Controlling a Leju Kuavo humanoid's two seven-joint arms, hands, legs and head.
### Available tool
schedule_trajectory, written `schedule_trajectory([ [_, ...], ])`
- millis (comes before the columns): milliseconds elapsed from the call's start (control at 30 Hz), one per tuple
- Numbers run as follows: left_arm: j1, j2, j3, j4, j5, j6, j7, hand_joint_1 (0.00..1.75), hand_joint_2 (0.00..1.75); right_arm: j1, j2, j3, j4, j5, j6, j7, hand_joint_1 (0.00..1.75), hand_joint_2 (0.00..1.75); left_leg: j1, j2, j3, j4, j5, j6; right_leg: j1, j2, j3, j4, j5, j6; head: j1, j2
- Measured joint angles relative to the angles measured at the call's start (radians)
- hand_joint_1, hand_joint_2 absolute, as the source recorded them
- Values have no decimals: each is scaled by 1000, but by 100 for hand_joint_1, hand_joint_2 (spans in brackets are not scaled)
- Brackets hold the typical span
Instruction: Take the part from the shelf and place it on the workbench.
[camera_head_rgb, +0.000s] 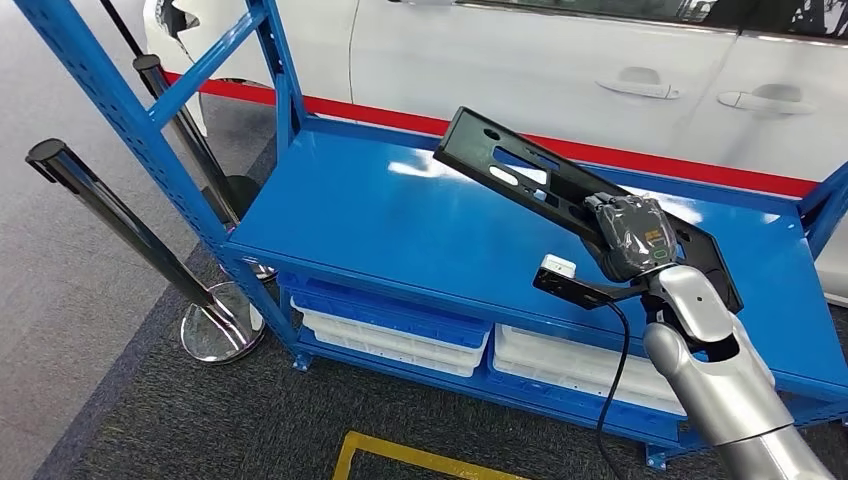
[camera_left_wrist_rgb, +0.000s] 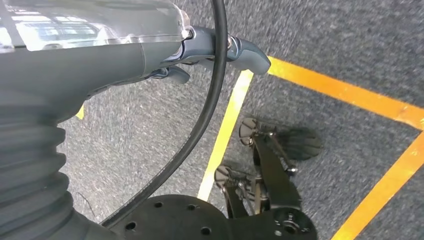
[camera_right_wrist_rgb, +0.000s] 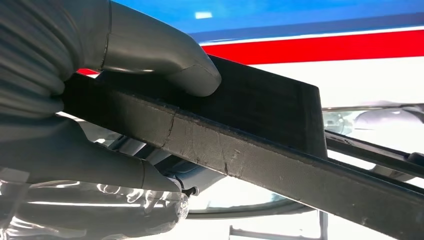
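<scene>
right hand (camera_head_rgb: 632, 235) gripping part (camera_head_rgb: 520, 175), tilted up-left

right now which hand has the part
The right hand grips the black part above the blue shelf; the left hand hangs over the floor.

L hand (camera_left_wrist_rgb: 210, 52) is hanging over grey carpet (camera_left_wrist_rgb: 350, 40), fingers curled in w/ nothing in them. Black cable (camera_left_wrist_rgb: 212, 100) is running past the hand. Yellow floor lines (camera_left_wrist_rgb: 227, 130) are crossing the carpet below.
</scene>
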Motion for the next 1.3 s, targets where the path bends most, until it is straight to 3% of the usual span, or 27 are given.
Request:
schedule_trajectory([
  [67, -1, 1, -1, 1, 1, 0, -1, 0, 175, -5, 0, 0, -3, -2, 3, -1, 171, 175, -2, -1, -19, 21, 5, -13, 3, 4, 27, -53, -12, -14, -1, 0],
  [167, 1, 0, -2, 2, 3, 0, -1, 0, 175, -6, 0, 0, -4, -7, 4, -3, 171, 175, 2, -3, -35, 34, 4, -33, 6, 4, 7, -50, 4, -49, -1, 0],
  [233, 3, -1, -2, 2, 4, 0, 0, 0, 175, -5, 0, 0, -4, -15, 4, -7, 171, 175, 7, -4, -59, 95, -66, -45, 5, 1, -13, -52, 24, -66, -1, 0],
  [300, 2, -1, -5, 2, 7, 0, 0, 0, 175, -4, 0, 0, -4, -23, 6, -9, 171, 175, 9, -4, -89, 214, -161, -52, 7, 1, -38, -51, 44, -72, -1, 0],
  [333, 1, -1, -6, 2, 8, 0, 0, 0, 175, -4, 0, 0, -4, -28, 10, -9, 171, 175, 10, -4, -95, 269, -186, -54, 8, 1, -51, -50, 54, -72, -1, 0],
  [367, 1, -1, -8, 2, 9, 0, 0, 0, 175, -4, 0, 0, -4, -31, 13, -9, 171, 175, 10, -4, -90, 298, -189, -53, 9, 1, -64, -49, 64, -71, -1, 0],
  [400, 0, -1, -10, 2, 11, 0, 0, 0, 175, -4, 0, 0, -4, -34, 17, -9, 171, 175, 10, -4, -69, 297, -174, -51, 10, 1, -77, -49, 74, -70, -1, 0],
  [433, 0, -1, -11, 2, 12, 0, -1, 0, 175, -4, 0, 0, -4, -36, 20, -9, 171, 175, 10, -5, -31, 260, -150, -47, 10, 1, -89, -48, 83, -68, -1, 0],
  [467, -1, -1, -12, 2, 13, 0, -1, 0, 175, -5, 0, 0, -5, -38, 23, -9, 171, 175, 9, -6, 21, 195, -132, -40, 11, 1, -98, -48, 92, -65, -1, 0],
  [533, -5, 0, -16, 3, 17, 0, -1, 0, 175, -6, 0, 0, -8, -41, 28, -8, 171, 175, 4, -10, 116, 60, -130, -29, 12, 0, -109, -51, 110, -55, -1, 0],
  [600, -7, 2, -19, 3, 21, 0, -1, 0, 175, -8, 0, 1, -11, -43, 32, -7, 171, 175, -4, -13, 143, 4, -134, -22, 9, -1, -110, -60, 130, -41, -1, 0],
  [667, -7, 1, -23, 5, 24, -1, 0, 0, 175, -5, -2, 2, -11, -45, 32, -8, 171, 175, -6, -10, 131, -9, -107, -11, 7, 0, -113, -71, 144, -27, -1, 0],
  [700, -7, 1, -24, 5, 25, -1, 0, 0, 175, -3, -4, 2, -12, -46, 30, -10, 171, 175, -5, -8, 125, -20, -92, -3, 9, 2, -120, -63, 129, -24, -1, 0],
  [767, -6, -1, -26, 5, 28, -1, -2, 0, 175, 2, -9, 1, -12, -51, 29, -16, 171, 175, -2, -3, 105, -35, -59, 11, 12, 3, -148, 15, 42, -23, 0, 0],
  [800, -5, -1, -26, 5, 30, -1, -3, 0, 175, 2, -11, 1, -12, -55, 29, -20, 171, 175, -4, -2, 90, -37, -46, 16, 14, 3, -164, 77, -9, -24, 0, 0],
  [833, -4, -1, -27, 5, 32, -2, -4, 0, 175, 2, -12, 1, -12, -58, 32, -23, 171, 175, -6, -2, 74, -35, -35, 18, 15, 3, -175, 138, -42, -24, 0, 0],
  [867, -4, -1, -27, 5, 34, -2, -5, 0, 175, 3, -11, 1, -13, -61, 35, -24, 171, 175, -8, -1, 57, -32, -25, 19, 16, 3, -175, 181, -51, -24, 0, 0],
  [900, -5, -1, -27, 5, 35, -2, -5, 0, 175, 5, -11, 2, -15, -63, 37, -25, 171, 175, -9, -1, 40, -28, -14, 19, 16, 3, -162, 196, -38, -24, 0, 0],
  [967, -5, 0, -29, 5, 39, -2, -4, 0, 175, 11, -12, 2, -22, -68, 39, -26, 171, 175, -9, -1, 5, -14, 3, 16, 17, 2, -83, 129, 9, -28, 0, 0],
  [1033, -4, -1, -31, 5, 43, -2, -4, 0, 175, 15, -15, 1, -31, -74, 38, -28, 171, 175, -12, -2, -21, 3, 17, 9, 22, 0, 24, -4, 1, -36, -1, 0],
  [1067, -4, -2, -33, 5, 43, -3, -3, 0, 175, 15, -15, 1, -35, -75, 39, -30, 171, 175, -13, -2, -28, 10, 23, 4, 25, -1, 55, -51, -14, -40, -1, 0],
  [1100, -3, -2, -33, 6, 44, -3, -3, 0, 175, 15, -16, 1, -38, -77, 40, -30, 171, 175, -13, -2, -33, 12, 31, -2, 28, -1, 68, -75, -25, -44, -1, 0],
  [1167, -2, -2, -35, 8, 46, -4, -1, 0, 175, 16, -16, 1, -40, -80, 42, -31, 171, 175, -12, -3, -37, 12, 40, -14, 26, -2, 57, -82, -11, -56, -1, 0],
  [1200, 0, -2, -36, 9, 47, -4, 0, 0, 175, 18, -17, 1, -40, -82, 42, -32, 171, 175, -11, -5, -44, 22, 25, -21, 23, -4, 49, -83, 0, -64, -1, 0],
  [1233, 1, -2, -38, 10, 48, -4, 0, 0, 175, 20, -16, 1, -40, -83, 42, -33, 171, 175, -9, -6, -57, 50, -11, -28, 20, -6, 38, -85, 13, -71, -1, 0],
  [1300, 1, -2, -42, 11, 51, -5, -1, 0, 175, 19, -16, 2, -40, -83, 44, -34, 171, 175, -2, -7, -90, 158, -116, -40, 18, -7, 9, -84, 38, -78, -1, 0],
])
